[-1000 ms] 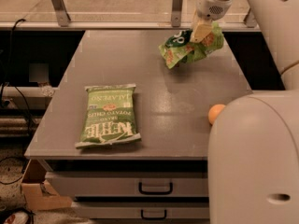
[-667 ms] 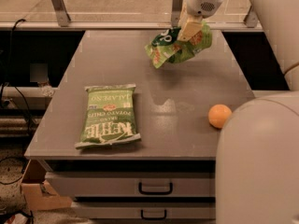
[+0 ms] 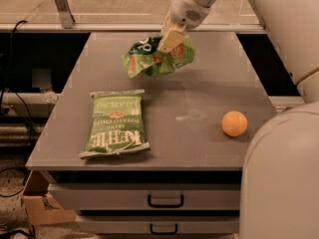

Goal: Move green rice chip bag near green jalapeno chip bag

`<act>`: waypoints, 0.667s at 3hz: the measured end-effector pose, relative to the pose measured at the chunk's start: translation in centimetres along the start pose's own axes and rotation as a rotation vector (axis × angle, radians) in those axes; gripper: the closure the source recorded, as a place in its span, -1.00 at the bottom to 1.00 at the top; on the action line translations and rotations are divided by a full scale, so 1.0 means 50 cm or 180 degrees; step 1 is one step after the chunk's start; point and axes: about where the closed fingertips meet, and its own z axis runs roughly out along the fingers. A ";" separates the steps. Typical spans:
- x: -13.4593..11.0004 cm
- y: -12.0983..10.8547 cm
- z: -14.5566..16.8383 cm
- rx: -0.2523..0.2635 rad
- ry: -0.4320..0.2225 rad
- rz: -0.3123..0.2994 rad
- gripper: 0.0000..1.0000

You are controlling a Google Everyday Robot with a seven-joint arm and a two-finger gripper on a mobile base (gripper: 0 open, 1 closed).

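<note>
Smooth white arm (image 3: 281, 31); gripper (image 3: 167, 46) at top centre, tan fingers (image 3: 173, 37).

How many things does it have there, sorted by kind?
Chip bags: 2, the green jalapeno chip bag flat on the table, the green rice chip bag held above it in the gripper.
Round things: 1, the orange ball on the table.
Total: 3.

My gripper (image 3: 168, 43), clamping the small wrinkly green rice chip bag (image 3: 149, 61), now hangs farther left, nearer the flat light-green jalapeno chip bag (image 3: 115, 123).
</note>
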 end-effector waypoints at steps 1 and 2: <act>-0.076 0.027 0.034 -0.0115 -0.0116 0.0108 1.00; -0.134 0.056 0.057 -0.0199 -0.0148 0.0186 1.00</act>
